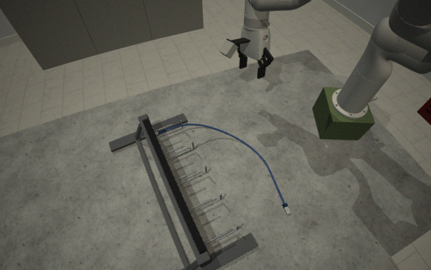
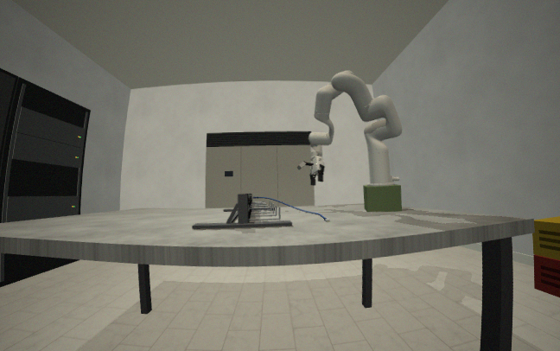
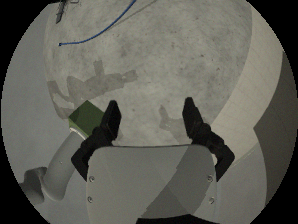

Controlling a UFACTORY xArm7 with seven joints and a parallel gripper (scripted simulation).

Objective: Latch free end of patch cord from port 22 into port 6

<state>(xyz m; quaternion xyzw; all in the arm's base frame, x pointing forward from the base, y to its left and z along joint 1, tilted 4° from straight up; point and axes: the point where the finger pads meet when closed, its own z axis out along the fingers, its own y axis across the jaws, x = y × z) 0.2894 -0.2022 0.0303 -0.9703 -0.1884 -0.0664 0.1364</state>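
Note:
The rack (image 1: 175, 186) (image 2: 244, 209) stands on the table, its black panel running from upper left to lower middle in the top view. A blue patch cord (image 1: 247, 145) (image 2: 285, 203) (image 3: 102, 34) leaves the panel near its far end and arcs out over the table. Its free plug (image 1: 285, 209) (image 2: 327, 220) lies on the table, right of the rack's near half in the top view. The port numbers are too small to read. My gripper (image 1: 252, 68) (image 2: 316, 181) (image 3: 151, 106) is open and empty, high above the table's far part, well away from the cord and plug.
Thin metal cord guides (image 1: 206, 203) stick out from the panel toward the cord. The rack's feet (image 1: 233, 250) (image 2: 203, 226) lie flat on the table (image 1: 83, 206) (image 2: 130, 235). The arm's green base block (image 1: 346, 130) (image 2: 382, 199) (image 3: 88, 118) stands on the table's right side.

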